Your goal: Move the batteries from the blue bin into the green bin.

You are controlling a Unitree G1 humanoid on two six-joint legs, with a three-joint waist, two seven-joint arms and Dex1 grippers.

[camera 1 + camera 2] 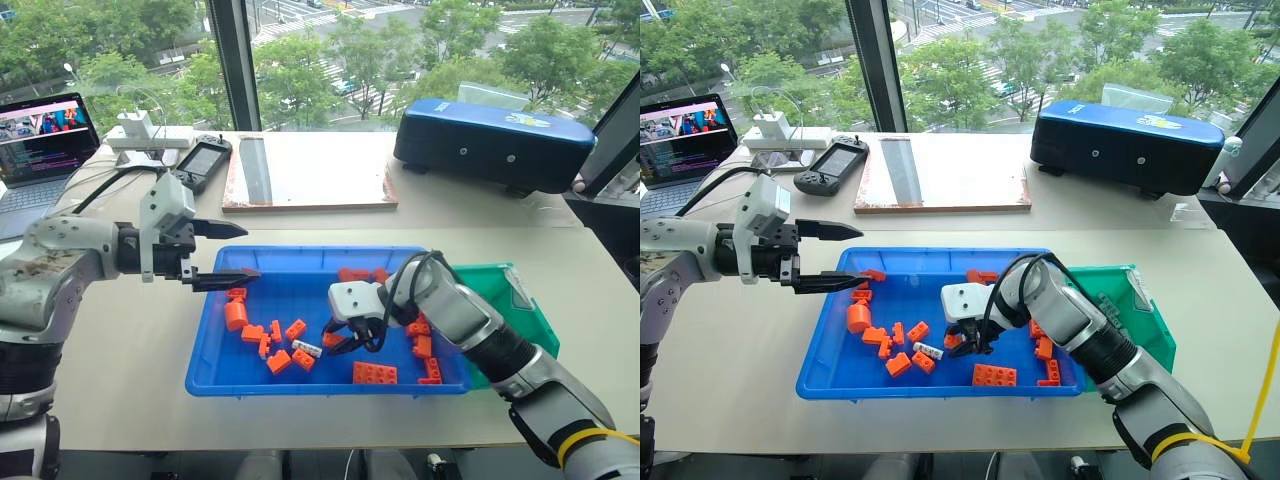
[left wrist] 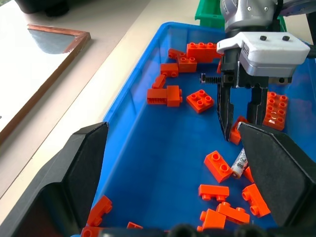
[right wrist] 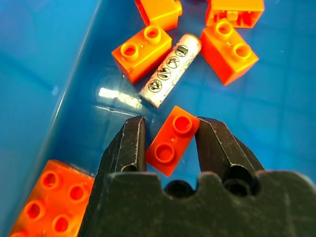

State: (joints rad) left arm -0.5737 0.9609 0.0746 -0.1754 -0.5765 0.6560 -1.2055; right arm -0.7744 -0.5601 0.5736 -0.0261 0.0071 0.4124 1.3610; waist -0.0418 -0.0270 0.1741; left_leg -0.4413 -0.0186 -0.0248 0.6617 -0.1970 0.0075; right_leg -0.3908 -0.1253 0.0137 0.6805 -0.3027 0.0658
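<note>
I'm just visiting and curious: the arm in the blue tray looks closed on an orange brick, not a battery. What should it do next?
Probably open and shift. The right gripper has a small orange two-stud toy brick between its fingers, while the silver cylindrical battery lies just beyond on the floor of the shallow blue plastic bin.

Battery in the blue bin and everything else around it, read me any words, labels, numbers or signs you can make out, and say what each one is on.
No words or numbers can be read.
Battery: a row of round crossed-out warning signs, no letters legible.
Laptop screen: lines of text, too small to read.
Dark blue case: a yellow-and-white logo, too blurred to read.
Handheld controller: screen shows nothing readable.
</note>
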